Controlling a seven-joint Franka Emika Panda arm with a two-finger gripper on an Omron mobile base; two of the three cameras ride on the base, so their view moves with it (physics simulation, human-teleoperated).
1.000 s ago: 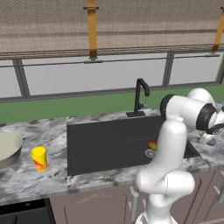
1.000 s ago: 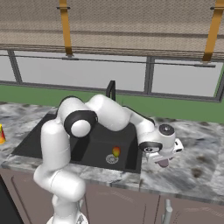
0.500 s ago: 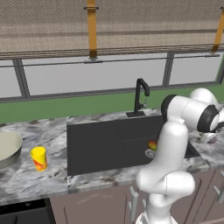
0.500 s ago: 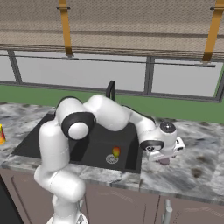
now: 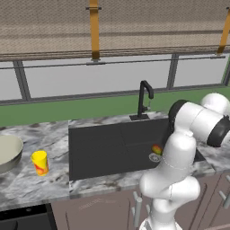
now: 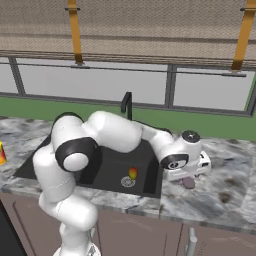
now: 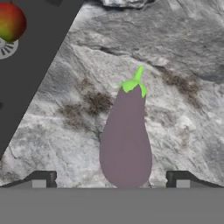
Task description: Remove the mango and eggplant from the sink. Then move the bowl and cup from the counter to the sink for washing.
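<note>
Bowl [image 5: 8, 152] sits at far left on the counter [image 5: 49, 134], cut off by the frame edge. Cup [image 5: 40, 162] stands upright just right of it, near but not touching, left of the sink [image 5: 103, 148]. In the right base view the cup [image 6: 1, 153] shows as a sliver at the left edge.

Sink basin is dark, faucet [image 5: 144, 96] at its back rim. Mango [image 5: 157, 149] lies inside, next to the drain [image 5: 155, 157], just left of the arm. Right base view: mango [image 6: 133, 173] just above the drain [image 6: 128, 181]. Hand view: mango [image 7: 10, 22] top left, touching the drain edge.

Arm reaches across the sink to the counter on its right. Gripper [image 6: 192, 172] is low over the marble there. Eggplant [image 6: 188, 182] lies on the counter under the hand, outside the sink. Hand view: eggplant [image 7: 126, 138] lies flat on the stone, green stem pointing away from the camera, fat end between the fingertips [image 7: 41, 178]. Fingers spread wide, a clear gap on both sides, not touching it. Gripper [image 7: 111, 180] is released, nothing held.
</note>
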